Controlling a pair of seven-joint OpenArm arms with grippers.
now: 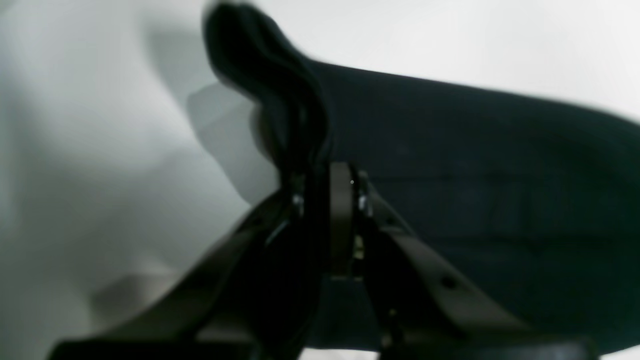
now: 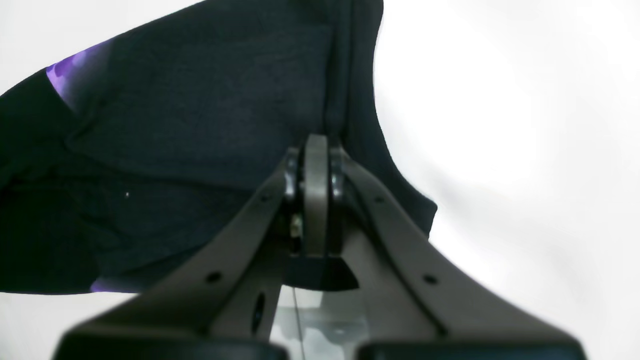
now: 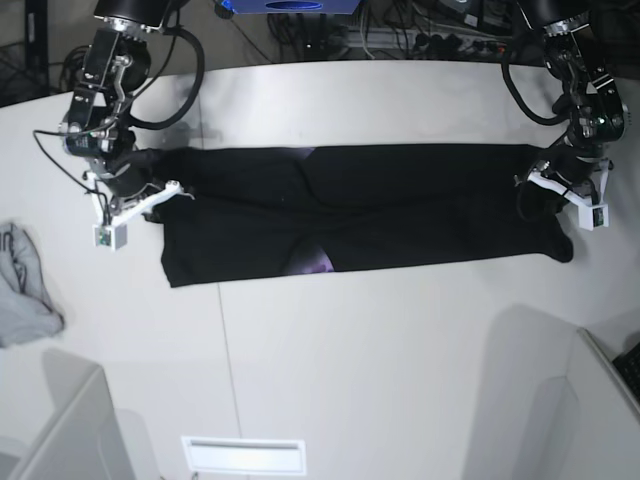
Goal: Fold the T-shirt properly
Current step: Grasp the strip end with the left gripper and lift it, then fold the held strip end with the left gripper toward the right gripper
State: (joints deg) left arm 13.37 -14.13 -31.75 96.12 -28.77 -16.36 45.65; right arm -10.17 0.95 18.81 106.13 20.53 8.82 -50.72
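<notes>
The black T-shirt (image 3: 380, 215) lies as a long, partly folded band across the white table (image 3: 340, 350). A bit of purple print (image 3: 318, 263) shows at its near edge. My left gripper (image 3: 541, 189), on the right of the base view, is shut on the shirt's right end, where the left wrist view shows black cloth (image 1: 450, 165) pinched between its fingers (image 1: 341, 200). My right gripper (image 3: 168, 190), on the left of the base view, is shut on the shirt's left end. The right wrist view shows a fold (image 2: 200, 125) held in its gripper (image 2: 316, 145), with purple (image 2: 70, 70) at the edge.
A small light grey cloth (image 3: 22, 290) lies crumpled at the table's left edge. A white slotted strip (image 3: 243, 455) sits at the front. Pale panels stand at the front left (image 3: 60, 430) and front right (image 3: 560, 400). Cables (image 3: 400, 30) run behind the table.
</notes>
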